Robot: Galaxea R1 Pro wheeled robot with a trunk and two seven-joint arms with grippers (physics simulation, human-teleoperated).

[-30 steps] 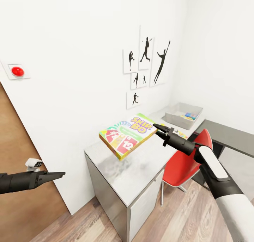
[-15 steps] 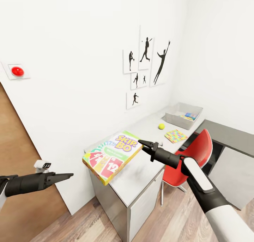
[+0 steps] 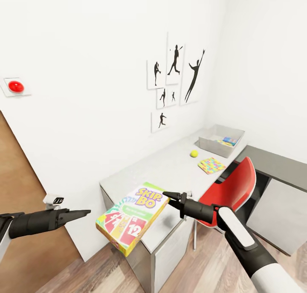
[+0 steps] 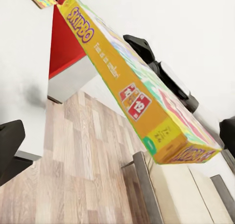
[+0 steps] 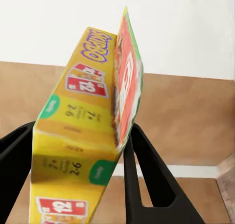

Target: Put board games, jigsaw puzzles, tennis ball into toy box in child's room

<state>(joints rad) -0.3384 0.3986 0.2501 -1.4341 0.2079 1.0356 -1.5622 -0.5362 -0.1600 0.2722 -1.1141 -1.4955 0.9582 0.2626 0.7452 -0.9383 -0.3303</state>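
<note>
Your right gripper [image 3: 168, 195] clamps the SKIP-BO box [image 3: 131, 216] over the table [image 3: 170, 173] edge. Your left gripper's [image 3: 83, 212] jaws are wide open, holding nothing.

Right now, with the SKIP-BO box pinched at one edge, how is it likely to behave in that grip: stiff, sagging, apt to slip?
The SKIP-BO box probably stays stiff: its faces look flat and unbent though the right gripper clamps only one edge. Held that far off centre, past the table corner, it may pivot or droop. Its printed faces look smooth, so slipping seems possible.
</note>
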